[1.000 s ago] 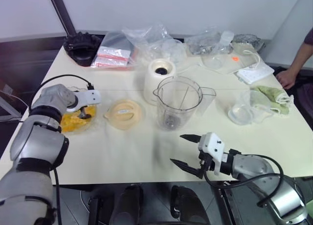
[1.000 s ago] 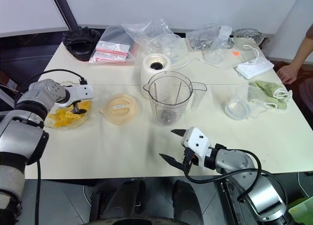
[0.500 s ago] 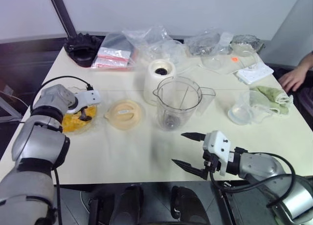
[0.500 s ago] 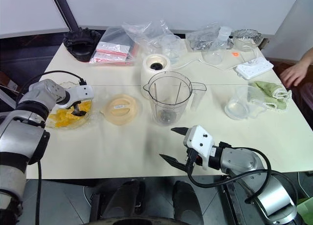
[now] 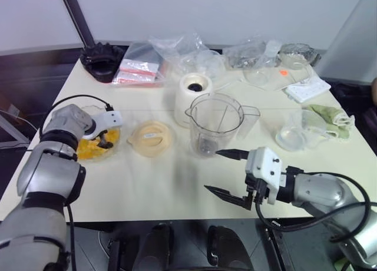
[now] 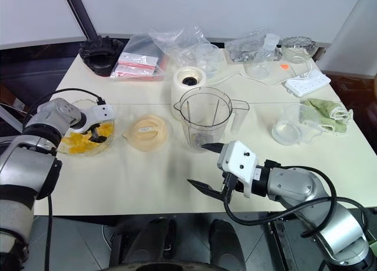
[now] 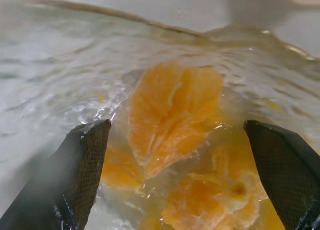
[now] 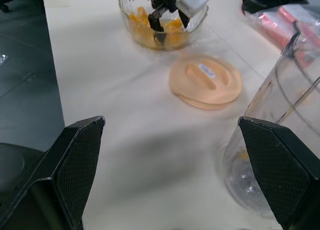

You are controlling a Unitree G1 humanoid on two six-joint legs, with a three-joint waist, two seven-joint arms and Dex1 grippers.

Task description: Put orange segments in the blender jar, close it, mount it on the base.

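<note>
- The orange segments (image 7: 172,115) lie in a wavy-rimmed glass bowl (image 6: 69,150) near the bench's (image 6: 147,182) left edge.
- The left gripper (image 6: 93,133) points down into that bowl, its jaws spread wide to either side of one segment and holding nothing.
- The blender jar (image 6: 205,124) stands upright mid-bench, lidless; whether anything lies at its bottom beside the dark hub cannot be told.
- The base (image 6: 189,83) stands just behind the jar, its black socket bare.
- A pale orange lid (image 6: 145,132) lies flat between bowl and jar.
- The right gripper (image 6: 205,167) hovers above the bench's front edge, jaws wide apart, empty, in front of the jar.
- Bare benchtop spreads in front of the lid and bowl.
</note>
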